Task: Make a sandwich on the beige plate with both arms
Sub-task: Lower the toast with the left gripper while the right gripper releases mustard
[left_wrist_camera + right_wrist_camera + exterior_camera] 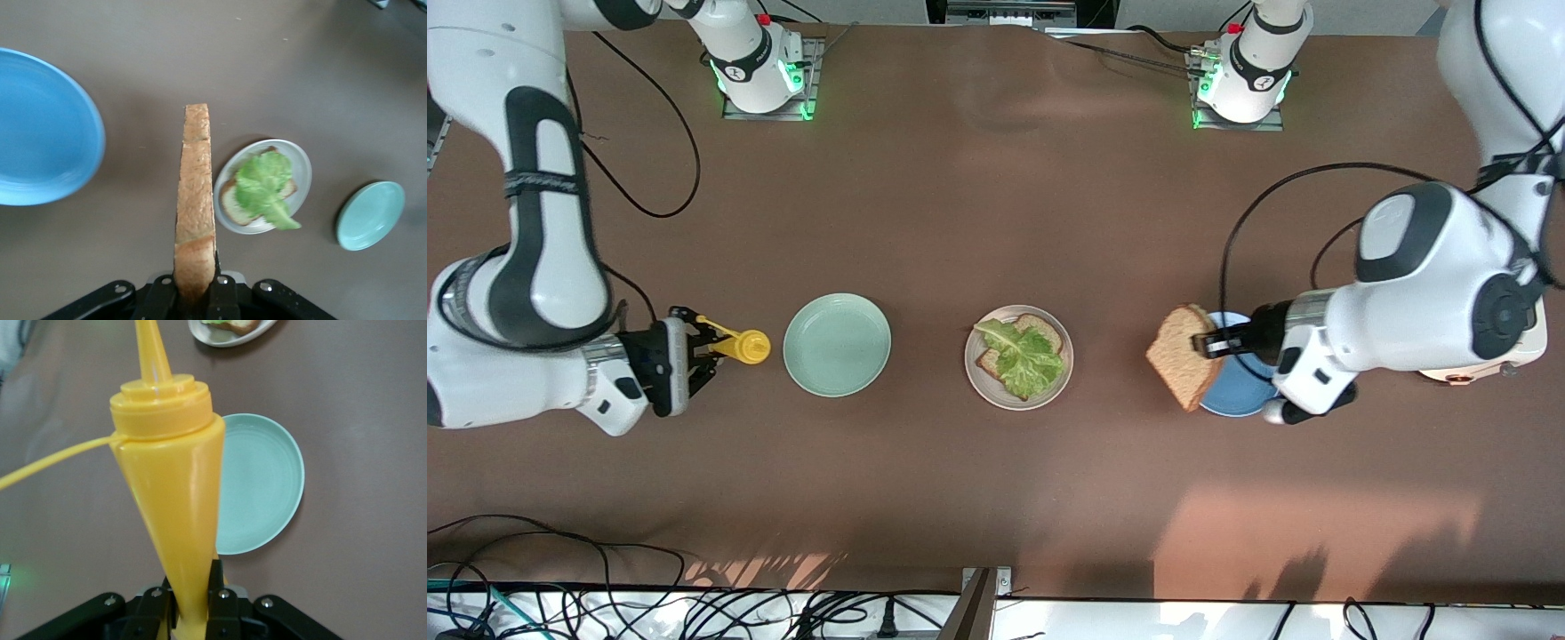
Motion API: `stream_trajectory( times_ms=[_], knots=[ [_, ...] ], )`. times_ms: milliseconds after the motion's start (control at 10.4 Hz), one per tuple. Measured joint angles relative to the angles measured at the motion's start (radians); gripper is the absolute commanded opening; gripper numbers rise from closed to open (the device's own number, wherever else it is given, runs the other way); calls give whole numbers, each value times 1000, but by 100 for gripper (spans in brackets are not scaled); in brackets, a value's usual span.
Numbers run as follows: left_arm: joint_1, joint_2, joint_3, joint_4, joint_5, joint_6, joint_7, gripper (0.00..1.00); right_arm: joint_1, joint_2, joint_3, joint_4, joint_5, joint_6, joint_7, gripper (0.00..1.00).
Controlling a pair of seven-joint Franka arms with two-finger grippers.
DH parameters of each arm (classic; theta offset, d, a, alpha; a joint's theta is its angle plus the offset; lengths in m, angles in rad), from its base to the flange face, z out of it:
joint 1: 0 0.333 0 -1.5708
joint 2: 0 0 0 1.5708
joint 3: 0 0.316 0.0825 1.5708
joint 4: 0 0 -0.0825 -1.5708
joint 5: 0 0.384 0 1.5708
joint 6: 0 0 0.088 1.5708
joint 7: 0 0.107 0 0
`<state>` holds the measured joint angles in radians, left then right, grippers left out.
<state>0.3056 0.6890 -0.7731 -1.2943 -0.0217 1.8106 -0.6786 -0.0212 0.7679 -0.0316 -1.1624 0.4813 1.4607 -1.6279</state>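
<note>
Sandwich [1021, 356], still open with lettuce on toast, sits on the beige plate [975, 378] mid-table; my left gripper [1211, 344] pinches the top slice [1181, 356] on edge over the blue plate [1232, 398], so I should lay it flat and square, while my right gripper [704, 347] waits clamping a yellow squeeze bottle [740, 345].

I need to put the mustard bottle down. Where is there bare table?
Bare table lies between the green plate and the beige plate, and nearer the camera below all three plates. It is crowded over the blue plate, where the left gripper holds bread.
</note>
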Motion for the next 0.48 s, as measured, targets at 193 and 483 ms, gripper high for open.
stream_trajectory(
  times_ms=[193, 483],
  knots=[
    [-84, 47, 0, -3, -1, 154, -82, 0, -62, 63, -1, -4, 84, -25, -174, 0],
    [-218, 138, 6, -9, -2, 408, -172, 0, -110, 173, -11, -6, 200, -47, -381, 0]
  ],
)
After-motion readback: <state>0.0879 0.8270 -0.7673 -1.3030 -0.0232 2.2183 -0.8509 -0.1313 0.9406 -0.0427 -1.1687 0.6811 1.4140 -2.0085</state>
